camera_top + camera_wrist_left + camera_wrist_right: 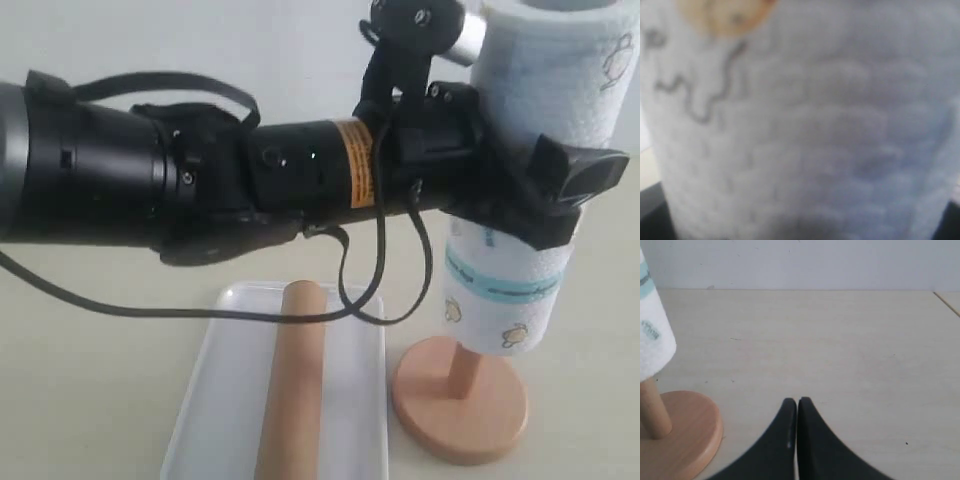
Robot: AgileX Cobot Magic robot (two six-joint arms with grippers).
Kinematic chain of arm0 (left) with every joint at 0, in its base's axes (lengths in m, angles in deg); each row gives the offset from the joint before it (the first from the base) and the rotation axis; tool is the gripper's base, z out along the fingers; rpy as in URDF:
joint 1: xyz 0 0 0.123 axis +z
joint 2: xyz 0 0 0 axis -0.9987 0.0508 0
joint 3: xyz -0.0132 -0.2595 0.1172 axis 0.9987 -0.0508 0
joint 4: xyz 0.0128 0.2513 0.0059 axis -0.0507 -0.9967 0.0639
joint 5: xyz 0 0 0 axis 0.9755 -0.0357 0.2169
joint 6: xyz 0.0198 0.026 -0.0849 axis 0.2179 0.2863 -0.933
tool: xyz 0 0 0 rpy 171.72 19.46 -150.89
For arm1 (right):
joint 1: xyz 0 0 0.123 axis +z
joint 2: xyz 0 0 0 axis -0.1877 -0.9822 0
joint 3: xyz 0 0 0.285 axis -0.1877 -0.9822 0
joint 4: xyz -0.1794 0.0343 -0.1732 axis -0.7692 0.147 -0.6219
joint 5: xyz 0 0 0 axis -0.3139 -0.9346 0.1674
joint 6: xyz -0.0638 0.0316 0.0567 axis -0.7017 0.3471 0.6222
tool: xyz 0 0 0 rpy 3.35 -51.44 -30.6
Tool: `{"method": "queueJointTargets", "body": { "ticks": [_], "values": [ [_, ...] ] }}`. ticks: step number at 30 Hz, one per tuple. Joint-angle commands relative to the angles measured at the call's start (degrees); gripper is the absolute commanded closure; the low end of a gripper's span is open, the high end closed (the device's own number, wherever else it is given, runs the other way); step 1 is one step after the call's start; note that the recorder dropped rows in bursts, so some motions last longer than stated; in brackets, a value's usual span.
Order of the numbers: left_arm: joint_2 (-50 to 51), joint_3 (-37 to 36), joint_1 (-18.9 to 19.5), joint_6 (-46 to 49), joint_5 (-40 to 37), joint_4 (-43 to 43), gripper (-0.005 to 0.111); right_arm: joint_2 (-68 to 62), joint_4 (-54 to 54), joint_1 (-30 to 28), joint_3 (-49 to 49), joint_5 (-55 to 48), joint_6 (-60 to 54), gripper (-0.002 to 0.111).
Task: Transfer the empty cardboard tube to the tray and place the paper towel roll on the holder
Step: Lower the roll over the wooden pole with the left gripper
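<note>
As left hand (535, 195) grips, towel roll (545, 80) upright (teal end down)

No word or number can be read with certainty. An orange label (350, 163) with fine dark print is wrapped round the left arm (300, 180), but its lettering is too small to be made out. A line of dark lettering is printed along the teal band (500, 287) on the roll (545, 80), where it is blurred. In the right wrist view a short dark printed mark (648, 329) is seen lower on the roll, also illegible.
</note>
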Motion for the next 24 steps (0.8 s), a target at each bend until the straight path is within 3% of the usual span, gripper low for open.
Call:
{"method": "queueJointTargets", "body": {
  "ticks": [1, 7, 14, 22, 24],
  "values": [
    [-0.41, -4.71, -0.3, 5.09, 5.15, 5.56, 0.103, 0.23, -0.38, -0.31, -0.02, 0.84, -0.17, 0.108],
    [2.07, -7.61, -0.3, 6.51, 5.91, 5.56, 0.103, 0.23, -0.38, -0.31, -0.02, 0.84, -0.17, 0.108],
    [8.2, -7.61, -0.3, 7.56, 13.36, 5.69, 0.103, 0.23, -0.38, -0.31, -0.02, 0.84, -0.17, 0.108],
    [10.51, -7.61, -0.3, 10.82, 12.64, 5.69, 0.102, 0.23, -0.38, -0.31, -0.02, 0.73, -0.17, 0.108],
    [10.51, -7.61, -0.3, 10.82, 11.77, 5.69, 0.096, 0.23, -0.38, -0.31, -0.02, 0.73, -0.17, 0.108]
  ]
}}
